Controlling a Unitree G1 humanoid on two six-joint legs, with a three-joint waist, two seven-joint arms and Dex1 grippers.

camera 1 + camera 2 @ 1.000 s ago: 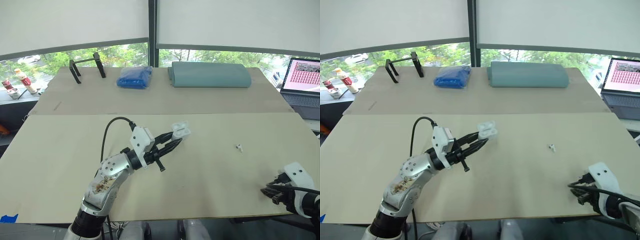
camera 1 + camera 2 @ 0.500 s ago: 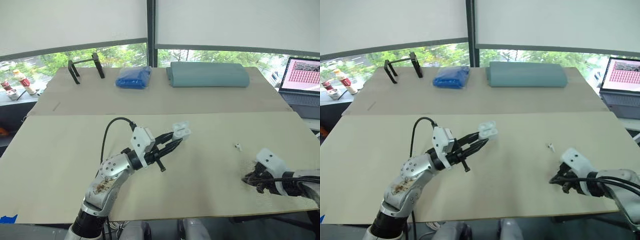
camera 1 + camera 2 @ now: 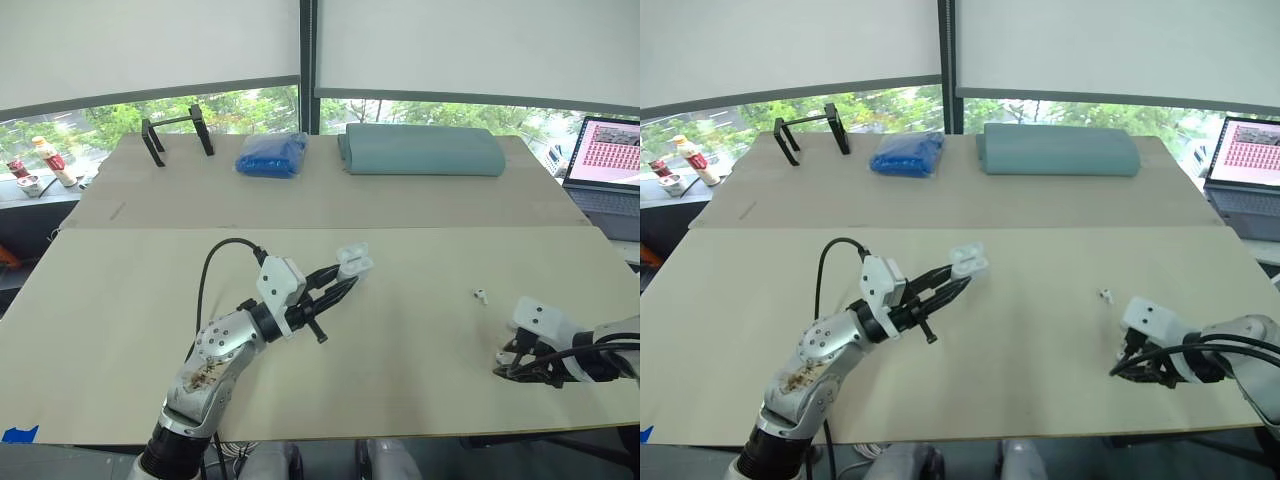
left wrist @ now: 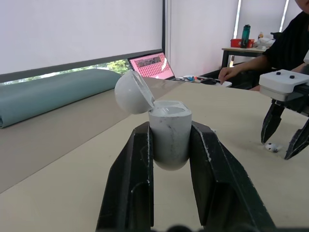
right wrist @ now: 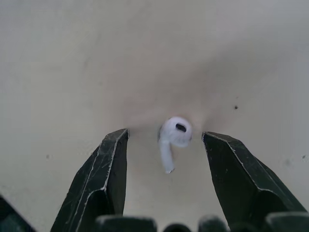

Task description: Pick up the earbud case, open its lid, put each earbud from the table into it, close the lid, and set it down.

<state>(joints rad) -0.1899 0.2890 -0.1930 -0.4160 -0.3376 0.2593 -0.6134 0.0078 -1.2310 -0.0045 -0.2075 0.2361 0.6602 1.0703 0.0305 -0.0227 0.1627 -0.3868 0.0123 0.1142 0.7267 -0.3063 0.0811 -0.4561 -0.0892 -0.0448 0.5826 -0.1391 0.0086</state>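
The left gripper (image 4: 170,131) clamps the case (image 3: 354,263) by its body at the centre of the head view, with the lid (image 4: 133,92) tipped open. At lower right, the right gripper (image 5: 165,136) is spread over an earbud (image 5: 175,131) lying on the table (image 3: 420,400), one finger each side and neither touching. A second earbud (image 3: 480,296) lies higher up, mid-right. The bud looks tiny, light and glossy, likely to squirt out. Pinch gently across its rounded head.

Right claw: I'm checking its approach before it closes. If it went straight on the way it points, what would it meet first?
Most likely the earbud, which lies centred inside the open right claw, with the table directly under it. How near the claw is to the surface is unclear.
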